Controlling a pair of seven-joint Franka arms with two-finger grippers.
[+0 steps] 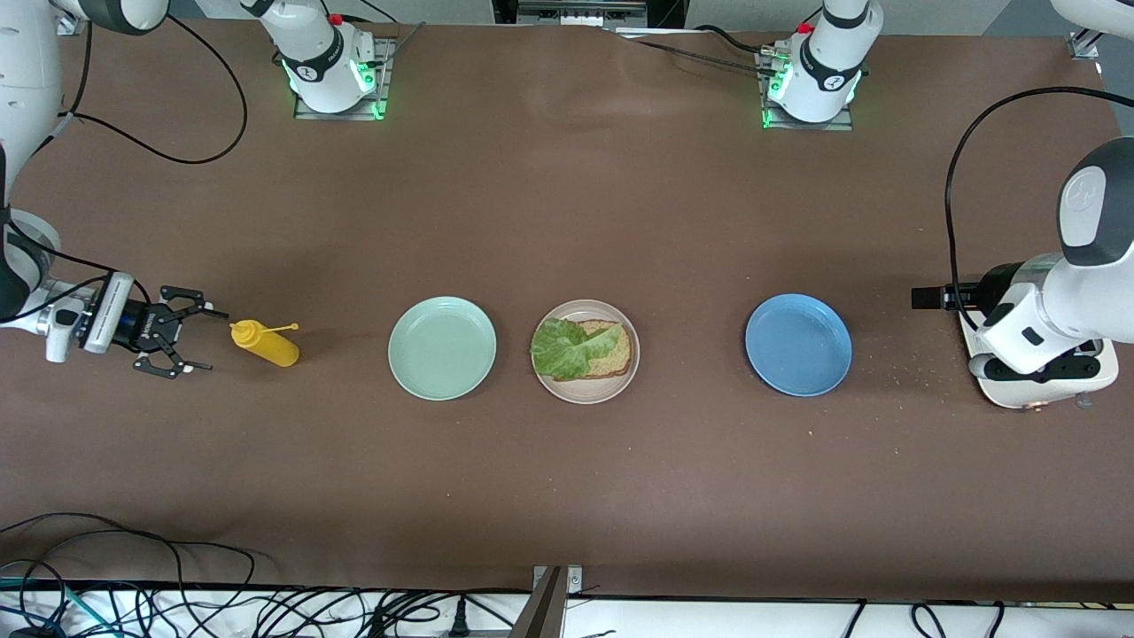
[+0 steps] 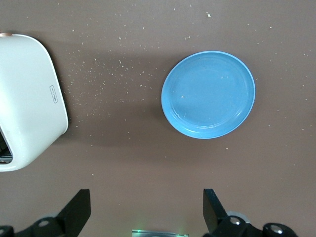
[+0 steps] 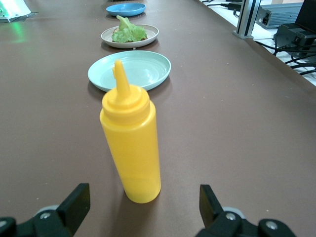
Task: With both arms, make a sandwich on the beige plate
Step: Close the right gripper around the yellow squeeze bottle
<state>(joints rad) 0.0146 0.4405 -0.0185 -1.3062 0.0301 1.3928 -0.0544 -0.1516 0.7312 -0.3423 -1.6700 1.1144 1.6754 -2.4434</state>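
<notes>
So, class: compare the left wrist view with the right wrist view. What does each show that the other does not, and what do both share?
Only the left wrist view shows the white toaster and scattered crumbs. Only the right wrist view shows the upright yellow squeeze bottle, the mint-green plate and the beige plate holding the lettuce leaf. Both show the blue plate, the brown table and that arm's own open gripper: left gripper, right gripper.

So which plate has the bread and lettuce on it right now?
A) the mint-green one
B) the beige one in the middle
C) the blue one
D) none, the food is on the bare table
B: the lettuce leaf lies on a bread slice on the beige plate, while the mint-green plate and blue plate hold nothing.
</notes>
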